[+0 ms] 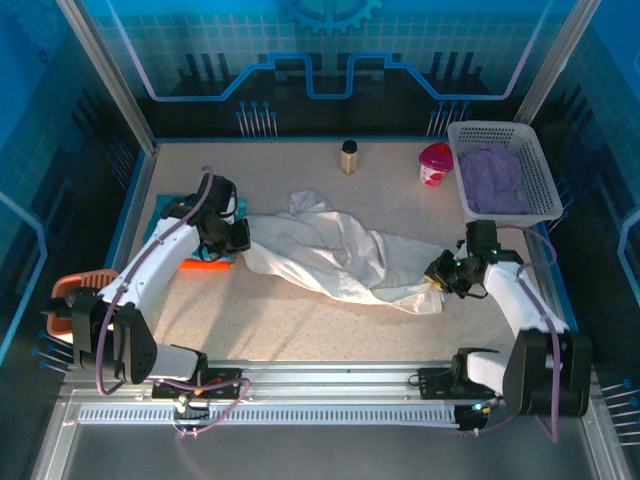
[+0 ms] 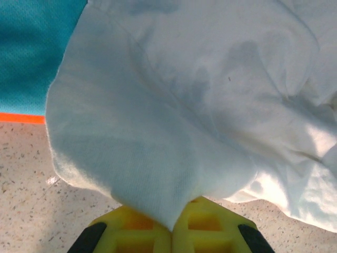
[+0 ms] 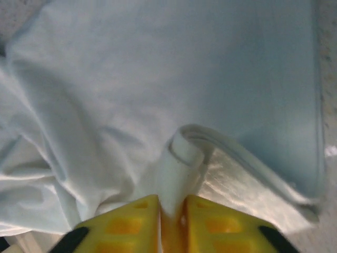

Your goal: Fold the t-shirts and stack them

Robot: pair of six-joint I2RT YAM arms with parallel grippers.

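The yellow plastic left gripper (image 2: 171, 231) pinches a fold of the large white cloth t-shirt (image 2: 184, 105); upper left, a teal mesh-knit shirt (image 2: 31, 52) lies over an orange strip (image 2: 21, 118); speckled beige tabletop (image 2: 31, 205) below.

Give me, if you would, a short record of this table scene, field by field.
white shirt: crumpled across the middle of the table, held at both ends
left gripper: shut on the shirt's left edge
right gripper: fingers close together, a fold of the shirt between them
teal shirt: lying flat at the left, by the left gripper
orange shirt: an edge showing beside the teal one
basket: far right corner, purple cloth inside
bottle, cup: upright at the far edge
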